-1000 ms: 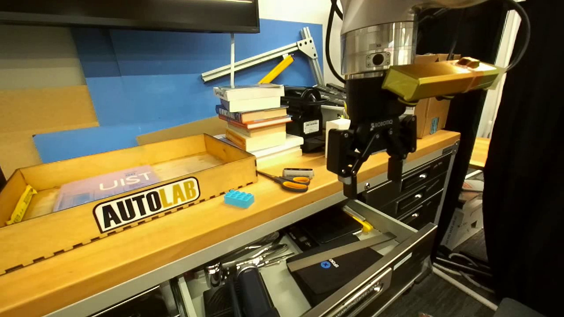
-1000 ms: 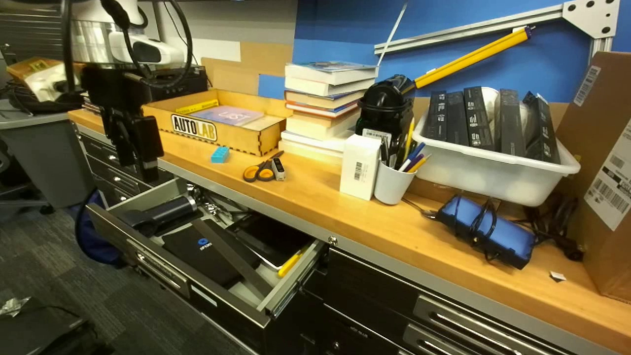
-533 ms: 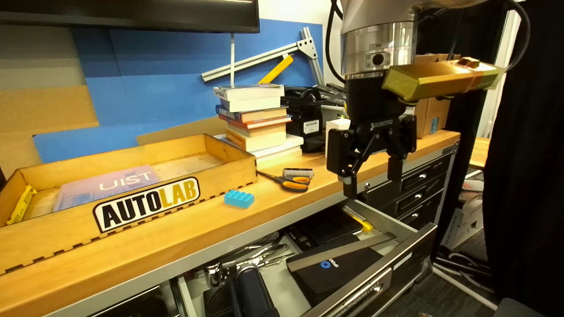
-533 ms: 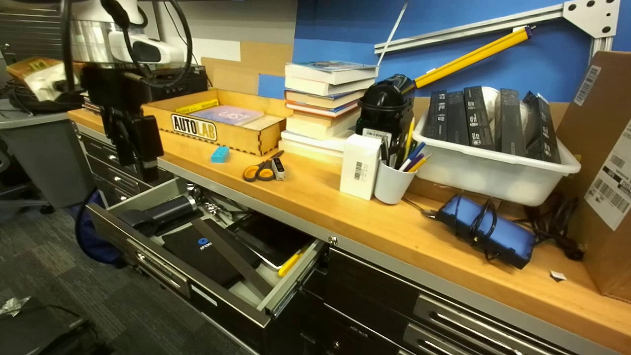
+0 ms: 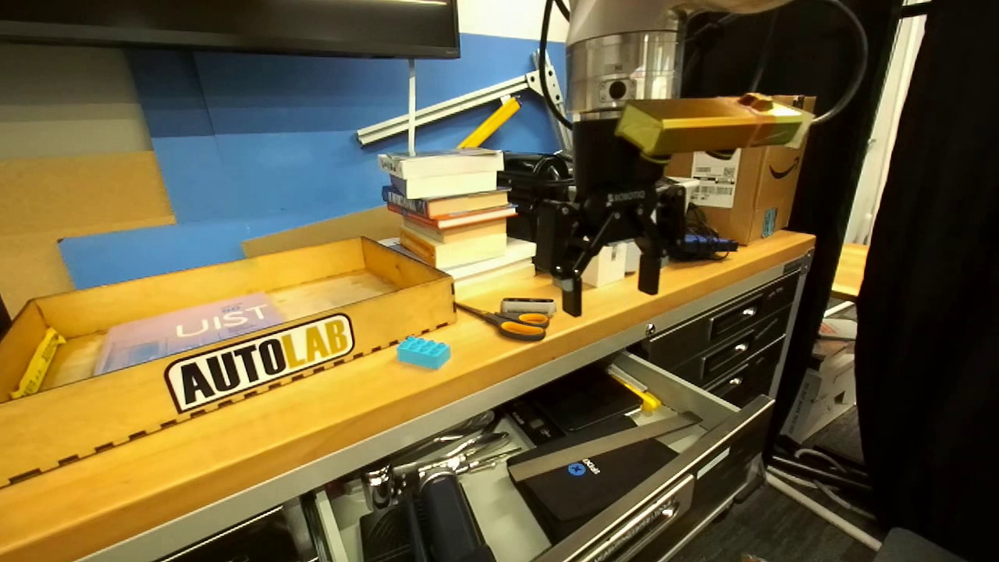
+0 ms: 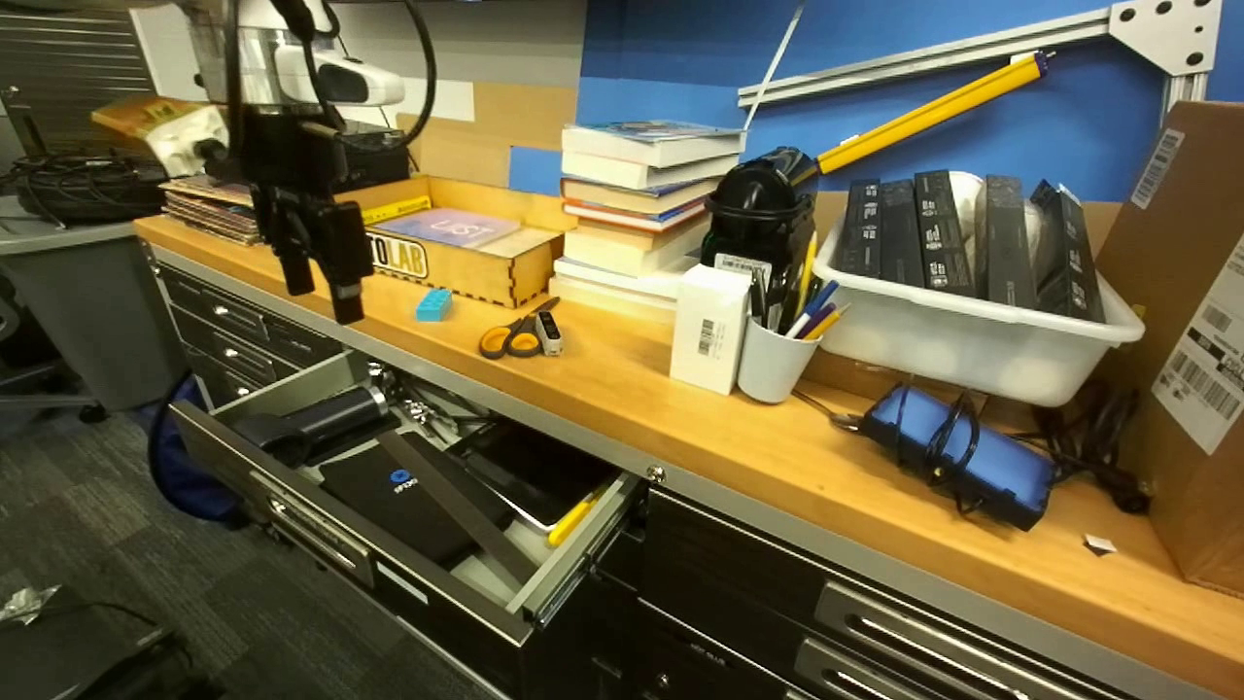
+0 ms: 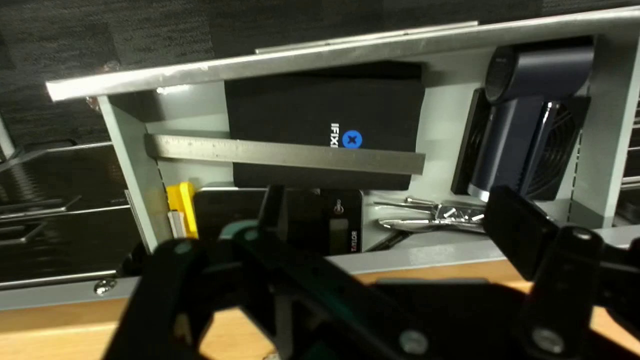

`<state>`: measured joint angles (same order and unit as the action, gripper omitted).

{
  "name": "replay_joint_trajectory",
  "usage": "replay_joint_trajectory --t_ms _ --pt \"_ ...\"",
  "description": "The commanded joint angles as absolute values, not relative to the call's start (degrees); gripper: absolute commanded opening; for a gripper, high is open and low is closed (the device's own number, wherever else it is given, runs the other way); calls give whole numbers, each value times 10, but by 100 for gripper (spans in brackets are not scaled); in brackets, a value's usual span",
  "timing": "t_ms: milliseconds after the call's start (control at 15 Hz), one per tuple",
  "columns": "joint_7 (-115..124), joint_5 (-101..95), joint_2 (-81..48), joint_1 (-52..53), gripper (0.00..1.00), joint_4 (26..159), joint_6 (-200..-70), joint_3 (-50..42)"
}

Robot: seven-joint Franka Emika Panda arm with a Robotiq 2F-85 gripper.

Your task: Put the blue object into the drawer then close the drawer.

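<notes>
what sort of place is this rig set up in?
Likely a robotics lab or workshop: a wooden tray marked AUTOLAB, a slotted metal bar by the wall, and a metal ruler lying in the open drawer.

Behind the jaws stands a blue and tan wall (image 5: 289, 172), a dark screen (image 5: 234, 27) higher up; a wooden table (image 6: 612, 360) lies lower than the jaws, dark carpet (image 6: 321, 612) well below, and to one side a black curtain (image 5: 929, 312)

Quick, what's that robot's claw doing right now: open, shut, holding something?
Gripper: open, nothing between its fingers; the blue block lies apart from it on the counter.
</notes>
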<state>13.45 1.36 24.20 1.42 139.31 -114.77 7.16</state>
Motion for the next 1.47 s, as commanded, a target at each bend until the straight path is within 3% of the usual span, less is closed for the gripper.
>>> replay_joint_trajectory --t_ms 0,600,1400 --pt "119 3 129 20 100 1277 -1142 73" --pt "116 -86 -118 79 100 1062 -1138 90" --pt "126 -82 -242 104 100 953 -1147 74"
